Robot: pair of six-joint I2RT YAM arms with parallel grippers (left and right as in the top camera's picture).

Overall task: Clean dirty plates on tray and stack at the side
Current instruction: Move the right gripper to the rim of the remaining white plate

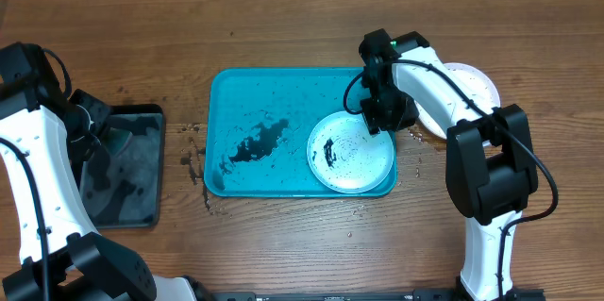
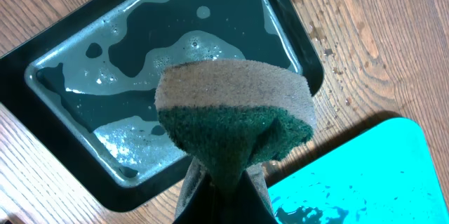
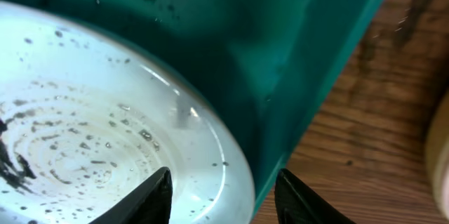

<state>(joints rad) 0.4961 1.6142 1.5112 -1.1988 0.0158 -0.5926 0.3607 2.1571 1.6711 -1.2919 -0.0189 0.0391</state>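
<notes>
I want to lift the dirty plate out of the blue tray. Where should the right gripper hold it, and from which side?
Probably the thin raised rim of the plate, at its far right edge, coming from above with one finger inside and one outside. The plate lies flat in the tray, so only the rim can be pinched; the right gripper straddles it there.

Brown wooden table [image 1: 283,18], grain running left to right. Near the middle, flat on the wood: turquoise tray [image 1: 274,89], long side along the grain. Off to its left, also flat: smaller black tray [image 1: 132,192], wet inside, with patches of foamy water. Between the two, on bare wood: scattered dark specks [image 1: 193,155] and drips, thickest close to the turquoise rim. Just beside the tray's right end: pale round plate [image 1: 477,79], only partly in view.
</notes>
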